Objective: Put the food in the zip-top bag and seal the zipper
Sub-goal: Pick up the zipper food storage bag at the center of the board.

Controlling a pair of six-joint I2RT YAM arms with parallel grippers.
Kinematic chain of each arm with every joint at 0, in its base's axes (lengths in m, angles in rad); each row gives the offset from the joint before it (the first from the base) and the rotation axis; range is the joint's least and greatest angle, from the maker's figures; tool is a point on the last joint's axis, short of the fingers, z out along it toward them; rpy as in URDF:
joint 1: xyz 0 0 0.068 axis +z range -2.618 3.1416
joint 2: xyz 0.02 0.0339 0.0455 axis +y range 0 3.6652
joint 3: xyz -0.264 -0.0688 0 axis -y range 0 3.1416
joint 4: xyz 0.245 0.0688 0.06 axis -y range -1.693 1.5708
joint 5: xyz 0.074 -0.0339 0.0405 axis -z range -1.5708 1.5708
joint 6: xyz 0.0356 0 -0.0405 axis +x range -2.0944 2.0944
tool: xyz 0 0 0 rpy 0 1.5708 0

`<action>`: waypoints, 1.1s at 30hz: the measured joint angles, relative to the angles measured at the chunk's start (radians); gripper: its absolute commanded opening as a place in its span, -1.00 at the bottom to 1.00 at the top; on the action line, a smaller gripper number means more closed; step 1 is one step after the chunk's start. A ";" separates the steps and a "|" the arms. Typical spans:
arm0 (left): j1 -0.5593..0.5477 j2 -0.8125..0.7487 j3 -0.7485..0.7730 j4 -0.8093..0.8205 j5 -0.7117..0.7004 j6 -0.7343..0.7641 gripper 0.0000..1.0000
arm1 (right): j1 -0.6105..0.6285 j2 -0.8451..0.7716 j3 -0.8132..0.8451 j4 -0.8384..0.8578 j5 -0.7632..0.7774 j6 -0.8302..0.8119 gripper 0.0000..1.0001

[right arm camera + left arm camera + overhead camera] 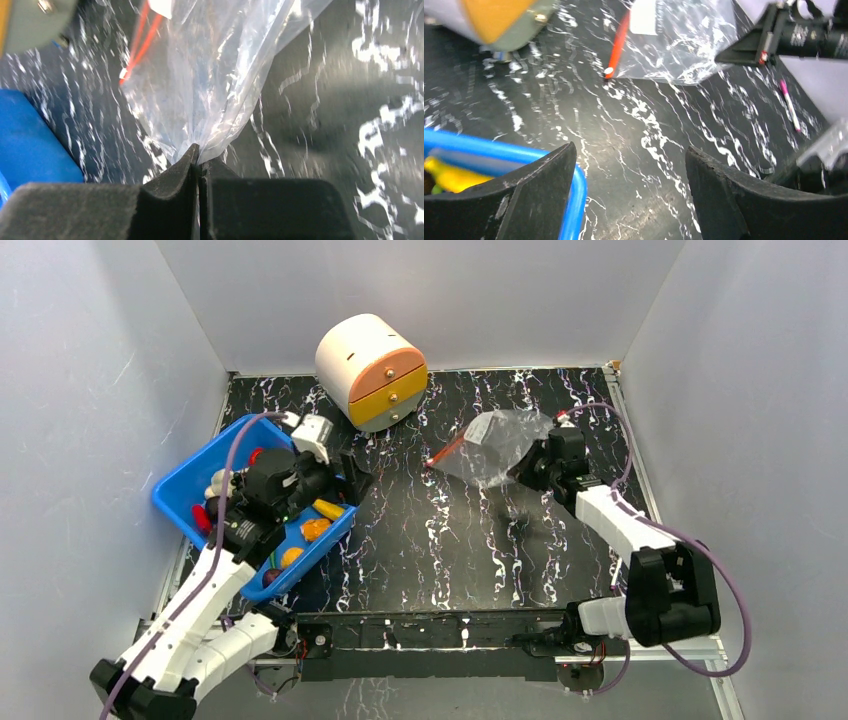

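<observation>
The right claw (200, 161) is pinched shut on a fold of the clear bag (200, 75), its two fingers pressed together with the plastic squeezed between them; the bag fans out from that grip toward the middle of the tabletop (440, 560). It sits in the far right part of the tabletop, nearer the far edge than the near one; a shadow lies on the surface beneath it. The red-orange zipper (445, 452) runs along the end of the bag that points away from the claw, and its lower tip hangs down at the surface, though whether it touches cannot be told; a white label (644, 17) sits just beside the strip.

The left claw (629, 150) stands wide, nothing between its fingers; it hovers over the right rim of the blue bin (178, 495), which lies tilted along the left edge. The food is in that bin: a yellow banana (328, 509), orange round fruits (315, 529), a red piece (200, 515).

A round white drawer box (370, 370) with orange and yellow fronts stands at the far edge, well apart from the bag.
</observation>
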 measured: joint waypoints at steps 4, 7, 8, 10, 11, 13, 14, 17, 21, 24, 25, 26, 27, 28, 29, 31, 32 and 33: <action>0.001 0.105 -0.011 0.080 0.259 0.112 0.60 | 0.000 -0.133 -0.041 -0.190 -0.105 -0.037 -1.00; 0.001 0.086 -0.069 0.188 0.403 0.246 0.61 | 0.000 -0.258 -0.045 -0.256 -0.217 -0.019 -1.00; -0.003 0.089 -0.082 0.224 0.458 0.338 0.60 | 0.000 -0.297 -0.051 -0.266 -0.275 0.005 -1.00; -0.017 0.140 -0.090 0.282 0.526 0.494 0.62 | 0.000 -0.340 -0.054 -0.277 -0.380 0.071 -1.00; -0.028 0.170 -0.090 0.297 0.541 0.538 0.65 | 0.000 -0.357 -0.054 -0.277 -0.407 0.092 -1.00; -0.040 0.198 -0.091 0.312 0.548 0.566 0.66 | 0.000 -0.379 -0.054 -0.273 -0.439 0.128 -1.00; -0.050 0.217 -0.091 0.321 0.554 0.583 0.66 | 0.000 -0.396 -0.055 -0.260 -0.467 0.160 -1.00; -0.093 0.277 -0.099 0.336 0.568 0.629 0.65 | 0.000 -0.431 -0.066 -0.192 -0.538 0.245 -1.00; -0.148 0.322 -0.117 0.335 0.561 0.682 0.64 | 0.000 -0.439 -0.069 -0.156 -0.579 0.304 -1.00; -0.180 0.337 -0.121 0.335 0.549 0.718 0.58 | 0.000 -0.439 -0.069 -0.147 -0.599 0.325 -1.00; -0.187 0.340 -0.121 0.336 0.546 0.728 0.54 | 0.000 -0.439 -0.069 -0.147 -0.605 0.331 -1.00; -0.193 0.344 -0.121 0.335 0.542 0.738 0.51 | 0.000 -0.439 -0.069 -0.147 -0.611 0.338 -1.00; -0.198 0.349 -0.121 0.335 0.536 0.747 0.48 | 0.000 -0.440 -0.069 -0.147 -0.617 0.342 -1.00; -0.203 0.355 -0.121 0.336 0.531 0.756 0.42 | 0.000 -0.440 -0.069 -0.146 -0.621 0.344 -1.00; -0.207 0.359 -0.121 0.338 0.526 0.761 0.30 | 0.000 -0.441 -0.069 -0.146 -0.626 0.347 -1.00; -0.212 0.364 -0.121 0.343 0.512 0.776 -0.29 | 0.000 -0.444 -0.069 -0.147 -0.631 0.350 -1.00; -0.213 0.364 -0.121 0.343 0.508 0.780 -0.59 | 0.000 -0.446 -0.069 -0.148 -0.631 0.350 -1.00; -0.213 0.364 -0.122 0.345 0.505 0.791 -0.87 | 0.000 -0.449 -0.069 -0.149 -0.631 0.350 -1.00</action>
